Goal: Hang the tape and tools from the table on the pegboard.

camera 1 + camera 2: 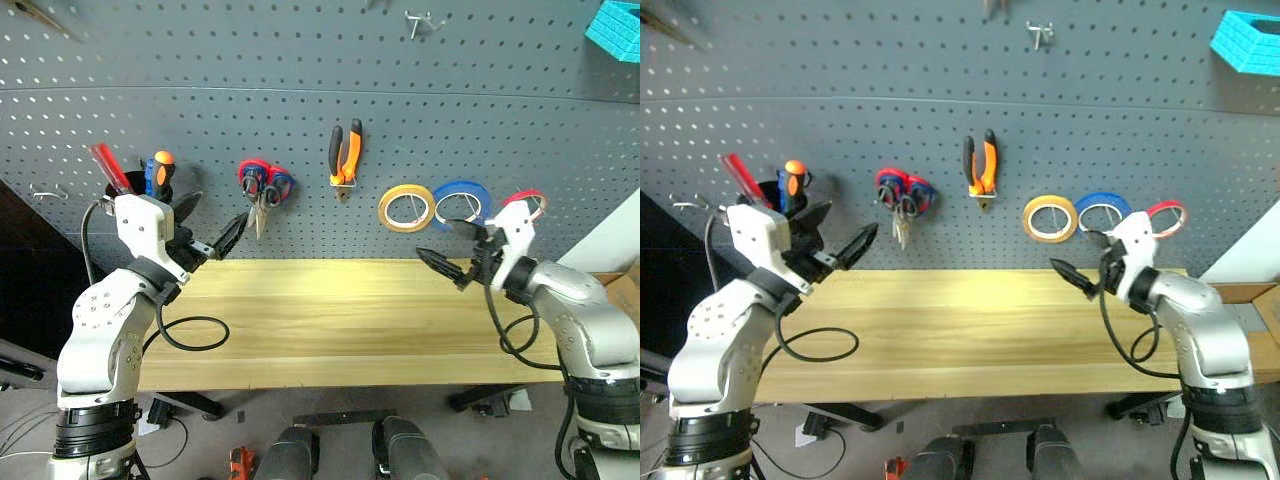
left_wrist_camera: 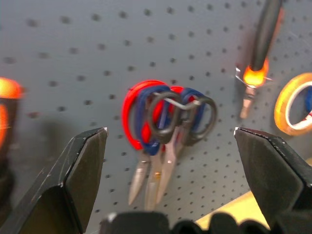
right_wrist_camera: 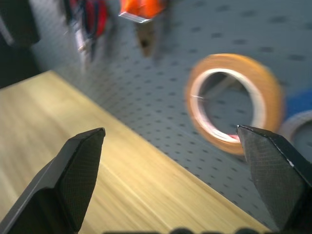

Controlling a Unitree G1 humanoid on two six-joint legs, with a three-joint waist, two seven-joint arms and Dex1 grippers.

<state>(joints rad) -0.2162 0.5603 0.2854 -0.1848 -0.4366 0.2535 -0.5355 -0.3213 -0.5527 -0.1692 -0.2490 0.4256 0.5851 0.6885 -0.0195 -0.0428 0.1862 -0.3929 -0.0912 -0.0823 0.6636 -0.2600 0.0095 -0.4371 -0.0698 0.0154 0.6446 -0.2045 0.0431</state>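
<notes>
Head-camera view, left to right. Left claw (image 1: 212, 238): fingers spread wide, empty, held above the left end of the counter (image 1: 340, 330) and just in front of the pegboard (image 1: 300, 110). Behind it, a holder on the board carries the red-handled screwdriver (image 1: 108, 167) beside an orange-and-black screwdriver (image 1: 160, 170). Next, one hook bears the black-handled scissors (image 2: 181, 119) together with the red-and-blue-handled scissors (image 1: 264, 186), blades pointing down. The orange-and-black pliers (image 1: 345, 155) hang further right, handles up. The yellow-tan tape ring (image 1: 406, 208) hangs on its hook, just beside a blue roll (image 1: 462, 202) and a smaller red roll (image 1: 526, 203). Right claw (image 1: 447, 256): fingers spread wide, empty, pointing toward the middle, above the right end of the counter and below the tape rolls. The counter surface is bare light wood; a black cable (image 1: 195, 335) loops over its left part.
</notes>
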